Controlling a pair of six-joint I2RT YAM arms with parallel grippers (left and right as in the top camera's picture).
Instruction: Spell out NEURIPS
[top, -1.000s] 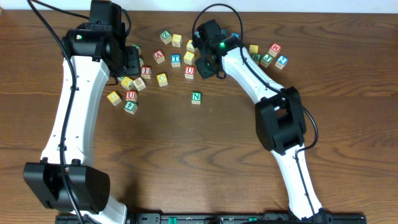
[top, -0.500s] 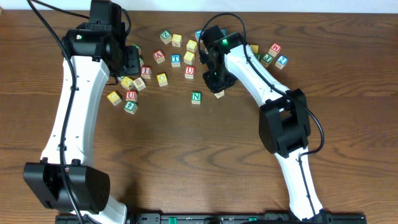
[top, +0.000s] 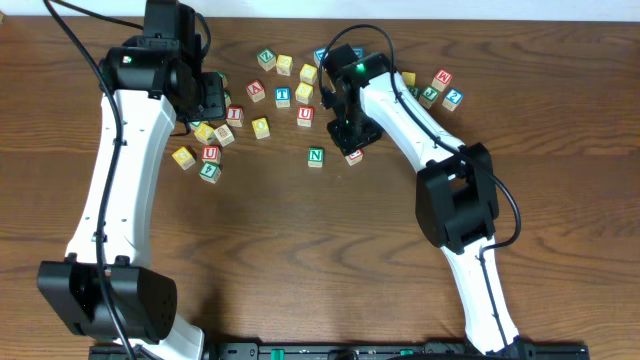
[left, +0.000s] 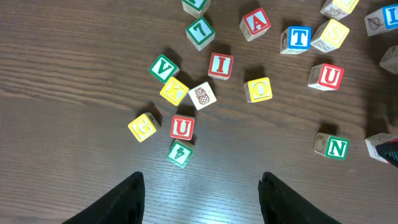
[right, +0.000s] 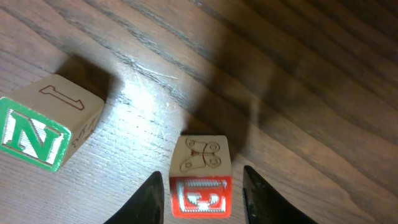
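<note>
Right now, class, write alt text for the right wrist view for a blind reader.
A red-faced wooden cube sits on the table between two open dark fingers, not gripped. A green N cube stands apart at the picture's left.

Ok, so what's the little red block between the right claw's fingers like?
It's a small cube of pale wood. One face has a red border and a letter that looks like an E, and another has a line drawing of a butterfly. It sits flat on the brown table between the right gripper's black fingers, with a thin gap on each side, so they don't seem to touch it. The green N block lies nearby, not touching.
</note>
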